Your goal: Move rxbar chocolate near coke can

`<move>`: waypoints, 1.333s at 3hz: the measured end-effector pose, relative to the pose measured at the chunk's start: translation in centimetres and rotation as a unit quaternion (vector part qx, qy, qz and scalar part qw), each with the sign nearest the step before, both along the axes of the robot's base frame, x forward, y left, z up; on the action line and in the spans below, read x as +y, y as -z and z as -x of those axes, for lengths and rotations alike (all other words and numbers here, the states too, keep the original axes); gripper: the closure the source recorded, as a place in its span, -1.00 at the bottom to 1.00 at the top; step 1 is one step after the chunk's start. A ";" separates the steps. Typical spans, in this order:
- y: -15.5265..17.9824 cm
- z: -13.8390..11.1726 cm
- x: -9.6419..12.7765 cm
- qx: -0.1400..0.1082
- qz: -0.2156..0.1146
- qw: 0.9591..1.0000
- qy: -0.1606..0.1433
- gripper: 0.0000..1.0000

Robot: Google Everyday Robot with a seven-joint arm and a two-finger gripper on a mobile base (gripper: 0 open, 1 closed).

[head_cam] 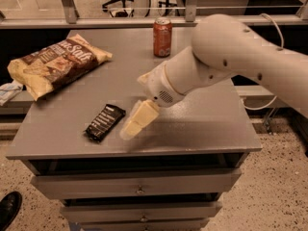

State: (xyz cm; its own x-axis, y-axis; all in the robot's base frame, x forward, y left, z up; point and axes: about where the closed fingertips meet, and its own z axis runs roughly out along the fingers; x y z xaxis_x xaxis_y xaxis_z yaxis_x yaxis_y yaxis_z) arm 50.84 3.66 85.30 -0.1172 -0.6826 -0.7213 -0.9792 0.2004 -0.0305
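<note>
The rxbar chocolate [105, 122], a flat black bar with white lettering, lies near the front left of the grey table [207, 119]. The coke can [162, 37] stands upright at the table's far edge, well behind the bar. My gripper [135, 122], cream-coloured, hangs from the white arm just to the right of the bar, low over the table and pointing down-left. It does not hold anything that I can see.
A large yellow-brown chip bag [55, 64] lies at the back left of the table. Drawers [139, 186] sit below the table front. A black shoe [9, 208] is on the floor at lower left. A cable [262, 102] hangs at the right.
</note>
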 end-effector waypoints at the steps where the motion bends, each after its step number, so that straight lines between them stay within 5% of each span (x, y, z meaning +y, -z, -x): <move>1: 0.9 0.1 2.4 0.014 -0.021 1.000 -0.007 -1.00; 2: 2.1 0.1 3.6 0.029 -0.035 0.999 -0.006 -1.00; 3: 2.8 0.4 4.2 0.037 -0.044 0.998 -0.005 -0.71; 4: 2.8 1.0 4.7 0.041 -0.060 0.997 -0.001 -0.08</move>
